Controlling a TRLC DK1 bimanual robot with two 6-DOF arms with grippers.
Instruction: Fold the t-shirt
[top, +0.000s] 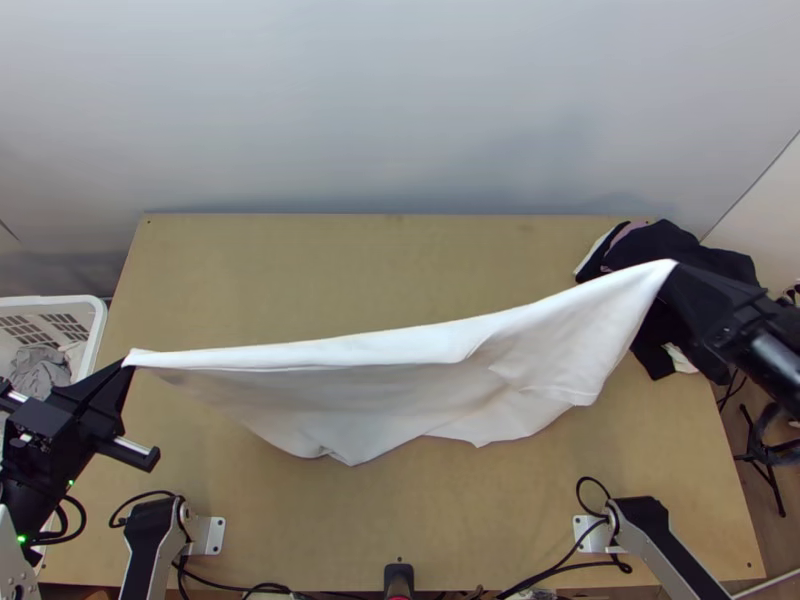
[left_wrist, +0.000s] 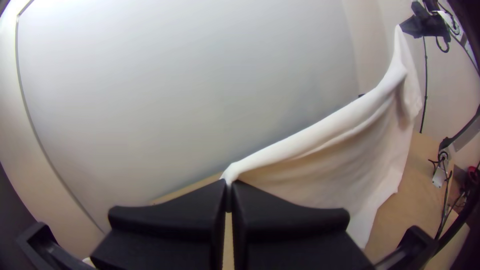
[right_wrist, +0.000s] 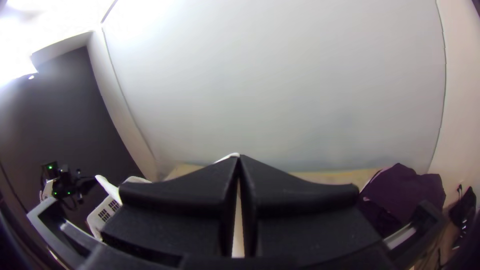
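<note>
The white t-shirt (top: 400, 375) hangs stretched between both grippers above the table, its upper edge taut and its lower part drooping in loose folds. My left gripper (top: 129, 364), at the table's left side, is shut on one corner; in the left wrist view the left gripper (left_wrist: 229, 184) pinches the cloth (left_wrist: 325, 165) at its fingertips. My right gripper (top: 674, 268), held toward the right side, is shut on the opposite corner. From the right wrist view, the right gripper (right_wrist: 239, 158) has its tips together with a bit of white cloth (right_wrist: 229, 157) at them.
Dark clothes (top: 655, 240) lie heaped at the table's back right corner, close to the right gripper. A white basket (top: 98, 325) holding grey cloth stands beyond the left edge. Cables run along the near edge of the wooden table (top: 350, 270).
</note>
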